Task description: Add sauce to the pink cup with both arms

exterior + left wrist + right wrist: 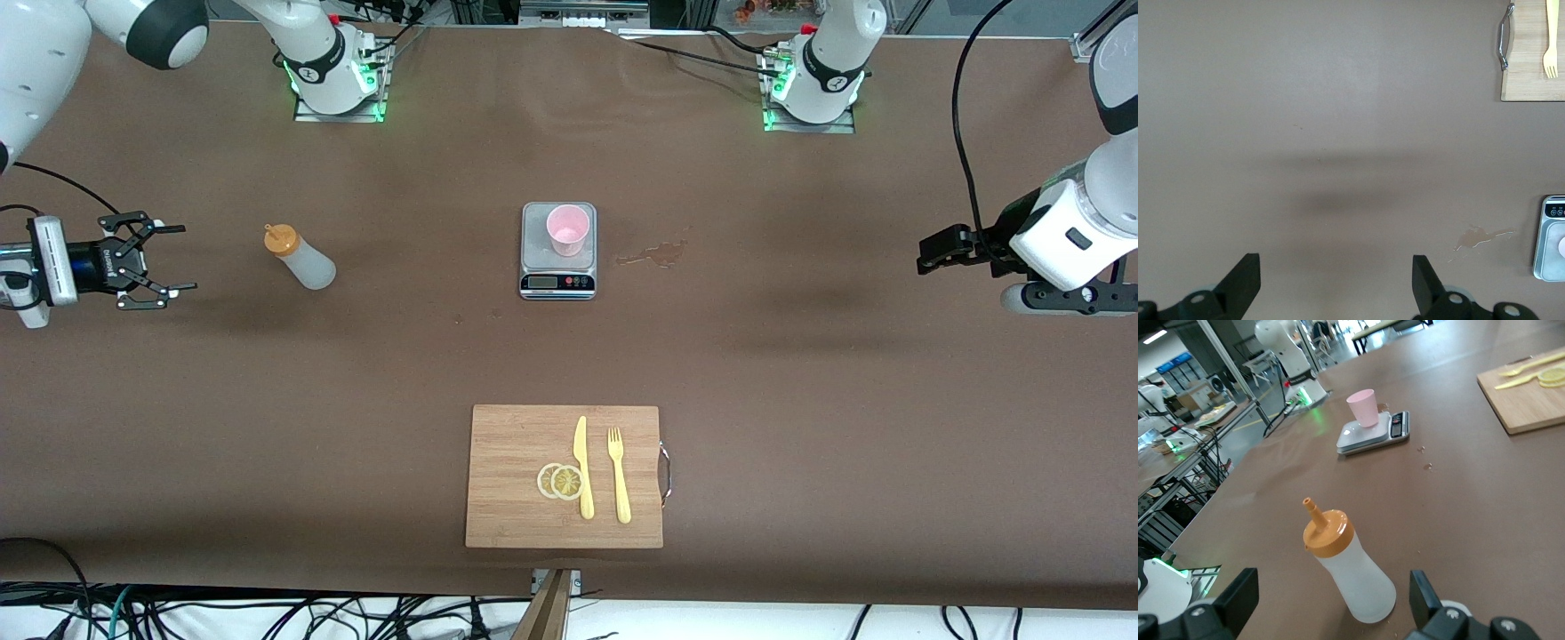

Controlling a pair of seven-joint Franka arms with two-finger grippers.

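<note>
A: What is at the left edge of the front picture?

B: The right gripper [164, 260]. Its fingers are spread apart and nothing is in them. It points sideways, toward the middle of the picture.

A: And next to it?

B: The sauce bottle [300, 257], in the left part of the picture, a bit above the middle. It stands upright on the table with its orange cap on top. In the right wrist view the bottle [1348, 568] shows right between the two fingers, so the gripper looks lined up with it.

A: Then what?

B: The pink cup [568, 229], near the center. It stands on a small scale [557, 276], mouth up. I cannot see if there is sauce inside. A small spill [656, 255] is just right of the scale.

A: And the far right?

B: The left gripper [931, 258], at the right edge. It hangs over bare table, and its fingers are wide apart too. That arm waits.

A: Which arm is closer to the bottle?

B: The right one, by a lot. I think it would reach the bottle. The cup sits about halfway between the two.
</note>
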